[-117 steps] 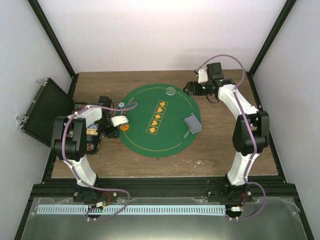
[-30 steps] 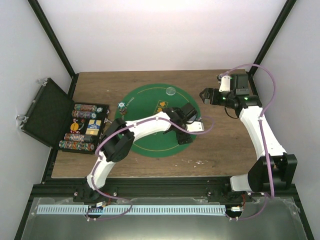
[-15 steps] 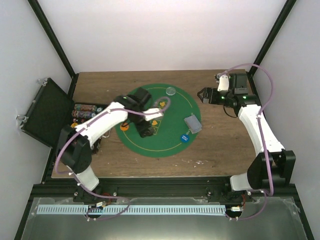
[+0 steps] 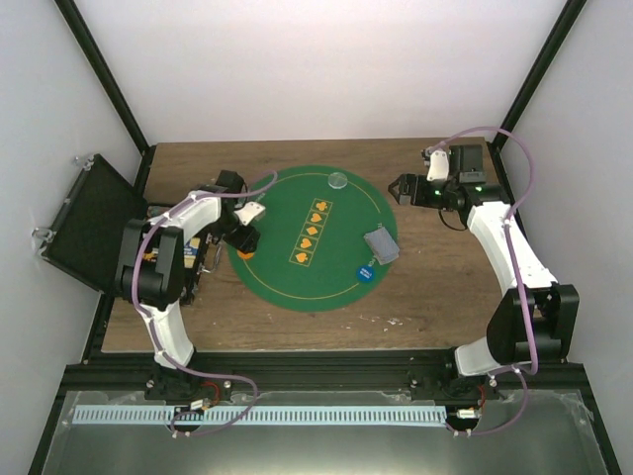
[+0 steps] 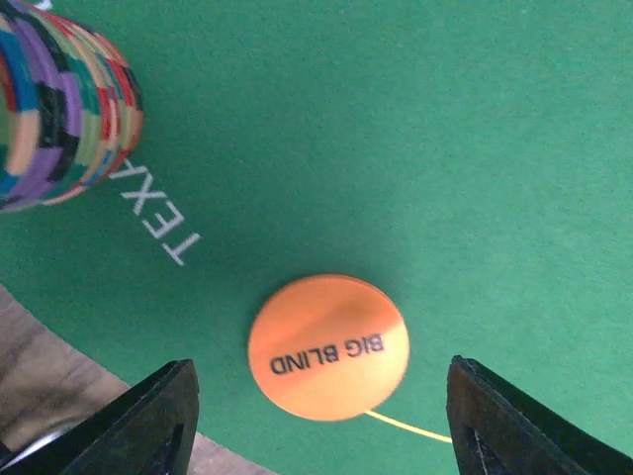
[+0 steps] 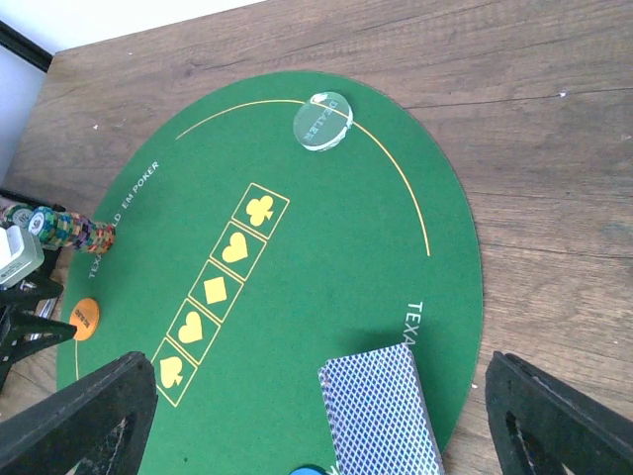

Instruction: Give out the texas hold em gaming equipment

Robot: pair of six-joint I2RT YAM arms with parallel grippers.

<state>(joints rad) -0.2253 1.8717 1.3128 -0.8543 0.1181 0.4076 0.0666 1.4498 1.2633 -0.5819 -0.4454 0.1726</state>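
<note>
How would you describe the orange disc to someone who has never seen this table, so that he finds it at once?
Find the large round green mat. At its left edge in the top view, near a stack of multicoloured chips, lies a flat orange disc. It is the only orange one, printed BIG BLIND; the blue disc and clear disc lie elsewhere on the mat.

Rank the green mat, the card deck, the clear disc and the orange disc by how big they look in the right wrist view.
1. Green mat
2. Card deck
3. Clear disc
4. Orange disc, which lies farther from this camera, so its true size against the clear disc is unsure.
</note>
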